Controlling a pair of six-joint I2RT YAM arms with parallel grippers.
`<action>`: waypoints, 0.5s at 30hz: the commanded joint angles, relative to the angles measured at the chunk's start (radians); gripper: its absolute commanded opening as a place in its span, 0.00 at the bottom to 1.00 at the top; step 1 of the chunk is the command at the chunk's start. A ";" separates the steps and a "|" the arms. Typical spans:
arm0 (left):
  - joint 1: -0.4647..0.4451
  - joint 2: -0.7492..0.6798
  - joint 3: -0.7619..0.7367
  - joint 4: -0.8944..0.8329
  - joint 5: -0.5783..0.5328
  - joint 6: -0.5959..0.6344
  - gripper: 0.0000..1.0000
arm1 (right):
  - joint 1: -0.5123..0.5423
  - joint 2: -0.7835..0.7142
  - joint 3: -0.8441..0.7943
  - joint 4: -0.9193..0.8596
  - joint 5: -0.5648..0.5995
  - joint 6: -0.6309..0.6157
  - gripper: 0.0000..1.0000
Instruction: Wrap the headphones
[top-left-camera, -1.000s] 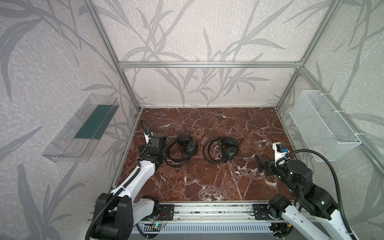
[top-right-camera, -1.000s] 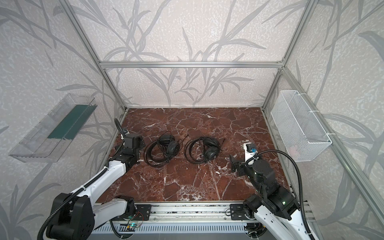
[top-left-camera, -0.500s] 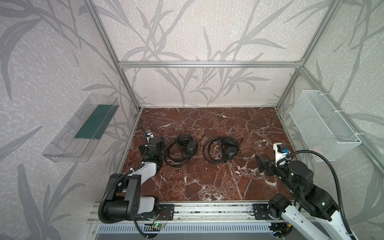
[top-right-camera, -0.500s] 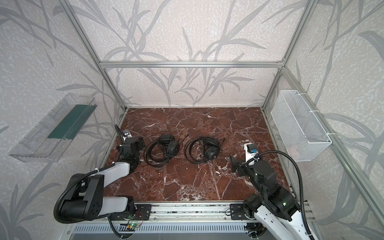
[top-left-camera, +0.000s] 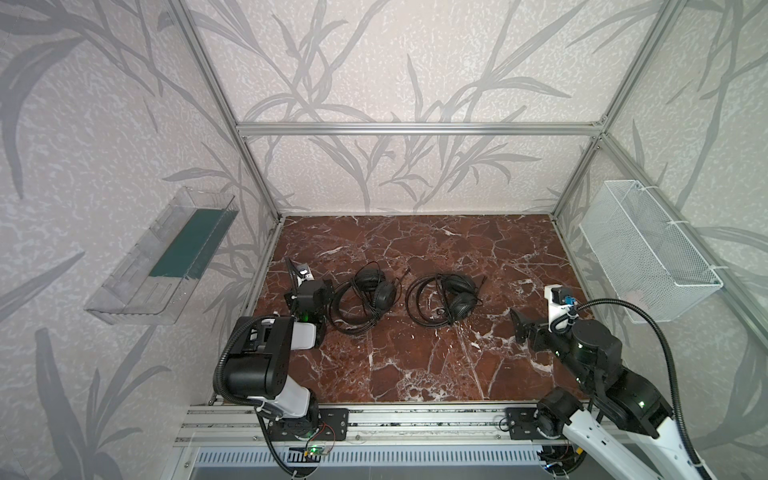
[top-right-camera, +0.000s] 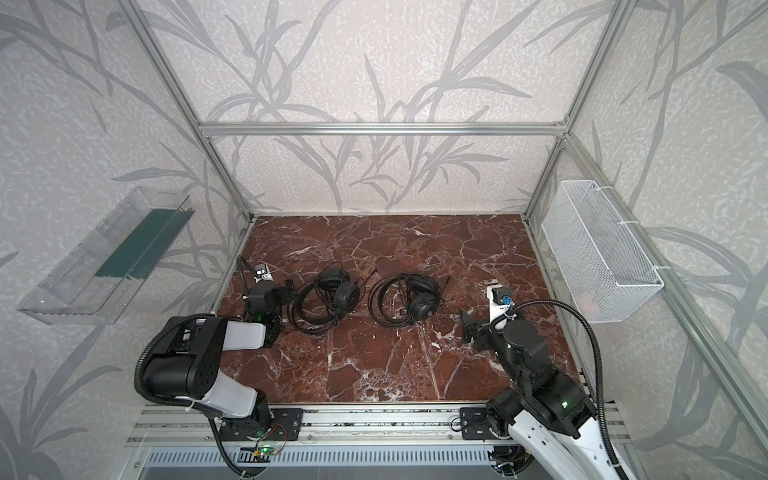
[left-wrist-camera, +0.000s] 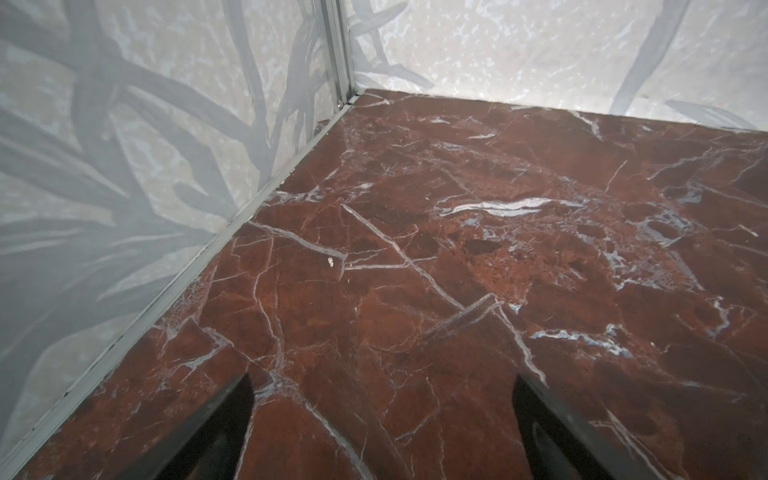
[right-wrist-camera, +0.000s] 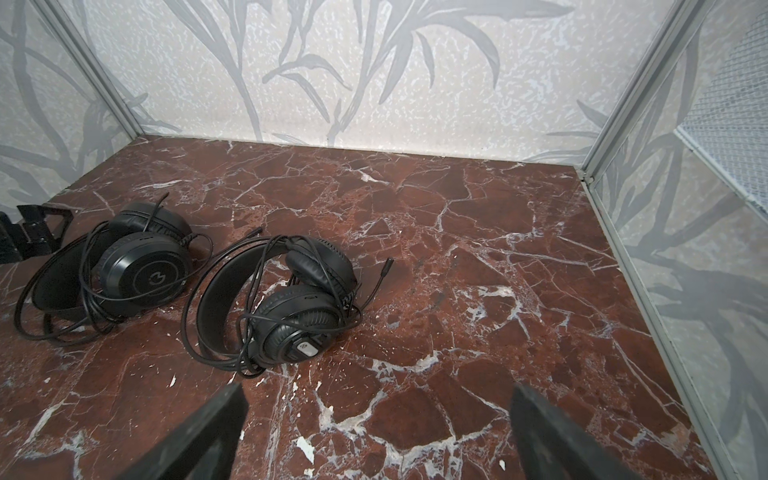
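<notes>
On the marble floor (top-left-camera: 415, 365) | two black headphones (top-left-camera: 384, 294), cables (right-wrist-camera: 245, 360) loosely coiled | left gripper (left-wrist-camera: 382, 384), right gripper (right-wrist-camera: 376, 388) spread, empty

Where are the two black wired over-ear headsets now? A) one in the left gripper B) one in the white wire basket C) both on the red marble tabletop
C: left-side headset and right-side headset both lie on the marble tabletop; left gripper and right gripper stand open, empty.
</notes>
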 joint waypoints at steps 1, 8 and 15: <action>-0.007 0.031 -0.020 0.159 0.006 0.048 0.99 | -0.002 0.036 -0.005 0.088 0.064 0.023 0.99; -0.012 0.018 -0.015 0.126 -0.004 0.037 0.99 | -0.019 0.237 -0.094 0.480 0.162 0.001 0.99; -0.009 0.024 -0.016 0.142 -0.003 0.041 0.99 | -0.233 0.580 -0.142 0.743 0.199 -0.048 0.99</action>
